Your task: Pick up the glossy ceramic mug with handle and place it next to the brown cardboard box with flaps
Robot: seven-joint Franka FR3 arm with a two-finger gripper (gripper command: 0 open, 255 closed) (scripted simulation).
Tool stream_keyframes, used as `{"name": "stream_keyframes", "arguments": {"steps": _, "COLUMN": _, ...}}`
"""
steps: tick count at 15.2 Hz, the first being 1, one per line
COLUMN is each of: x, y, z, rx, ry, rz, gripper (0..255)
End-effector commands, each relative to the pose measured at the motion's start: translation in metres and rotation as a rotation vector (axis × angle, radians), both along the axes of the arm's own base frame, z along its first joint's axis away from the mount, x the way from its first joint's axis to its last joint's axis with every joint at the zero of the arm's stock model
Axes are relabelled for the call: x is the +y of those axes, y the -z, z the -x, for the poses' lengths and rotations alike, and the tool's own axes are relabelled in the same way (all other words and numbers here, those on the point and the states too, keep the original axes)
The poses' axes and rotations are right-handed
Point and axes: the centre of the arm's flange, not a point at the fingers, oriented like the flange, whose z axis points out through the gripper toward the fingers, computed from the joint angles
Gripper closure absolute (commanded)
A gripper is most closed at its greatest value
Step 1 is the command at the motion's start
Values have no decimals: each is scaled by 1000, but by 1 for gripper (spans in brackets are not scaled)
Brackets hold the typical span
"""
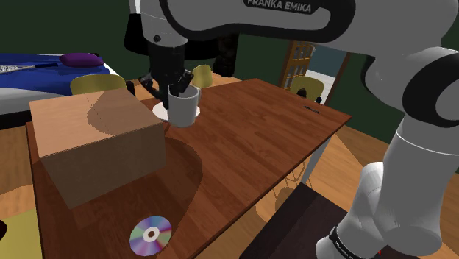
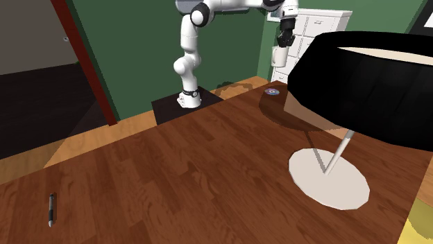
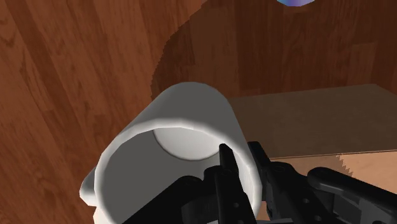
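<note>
Mug (image 1: 183,110), plain white, upright, in claw (image 1: 176,88)

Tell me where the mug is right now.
In the shoulder view the white mug hangs left of centre, clasped at its rim by the gripper above the wooden table, just right of the cardboard box.

The tabletop (image 1: 250,140) is dark reddish-brown wood with visible plank grain. A closed brown cardboard box (image 1: 95,143) rests on it toward the shoulder view's left, and a compact disc (image 1: 150,235) lies flat near the box's front corner. A round white lamp base (image 2: 328,179) sits on the surface beyond the box's far end. A dark pen (image 2: 51,209) lies well apart from these, near the opposite edge.
</note>
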Motion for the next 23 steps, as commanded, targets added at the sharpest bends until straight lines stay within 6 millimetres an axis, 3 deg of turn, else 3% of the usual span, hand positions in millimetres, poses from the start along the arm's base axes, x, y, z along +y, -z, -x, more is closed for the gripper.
{"name": "stream_keyframes", "arguments": {"steps": 1, "x": 1, "y": 10, "z": 0, "rx": -1, "ry": 0, "rz": 0, "gripper": 255}}
{"name": "stream_keyframes", "arguments": {"steps": 23, "x": 1, "y": 126, "z": 0, "rx": -1, "ry": 0, "rz": 0, "gripper": 255}}
